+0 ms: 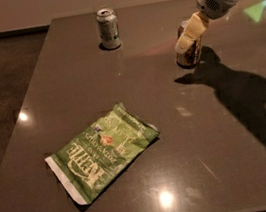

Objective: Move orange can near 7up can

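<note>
The orange can [190, 54] stands upright on the dark table [121, 95] at the back right. My gripper [190, 33] reaches down from the upper right and is at the can's top and near side, covering part of it. The can's base rests on the table. The 7up can [108, 28], pale green and silver, stands upright at the back centre, well to the left of the orange can.
A flat green chip bag [102, 151] lies at the front left of the table. The table's left edge runs diagonally beside a dark floor [0, 100]. The arm's shadow [242, 94] falls across the right side.
</note>
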`<state>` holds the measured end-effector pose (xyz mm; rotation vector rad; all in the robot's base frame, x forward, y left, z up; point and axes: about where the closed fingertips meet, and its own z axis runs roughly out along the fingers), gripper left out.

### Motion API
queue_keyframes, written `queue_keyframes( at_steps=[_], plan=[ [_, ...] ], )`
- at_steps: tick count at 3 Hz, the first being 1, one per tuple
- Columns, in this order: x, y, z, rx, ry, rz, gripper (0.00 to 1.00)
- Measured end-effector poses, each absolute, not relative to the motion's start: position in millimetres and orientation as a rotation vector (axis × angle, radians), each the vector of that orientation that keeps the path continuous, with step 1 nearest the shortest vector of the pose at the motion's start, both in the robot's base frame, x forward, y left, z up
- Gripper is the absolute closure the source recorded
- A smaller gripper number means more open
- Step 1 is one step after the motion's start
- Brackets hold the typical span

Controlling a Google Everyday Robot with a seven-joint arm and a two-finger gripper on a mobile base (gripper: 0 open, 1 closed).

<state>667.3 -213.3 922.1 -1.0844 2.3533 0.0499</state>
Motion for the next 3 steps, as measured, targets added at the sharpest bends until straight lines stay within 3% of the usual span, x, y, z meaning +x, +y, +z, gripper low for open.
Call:
queue_keyframes(
  at_steps=[1, 3],
  plan=[
    [672.0, -212.5, 919.8, -1.085, 2.358, 0.044, 0.16],
    [673.8, -208.7, 920.2, -1.114, 2.36, 0.026, 0.64]
  ],
)
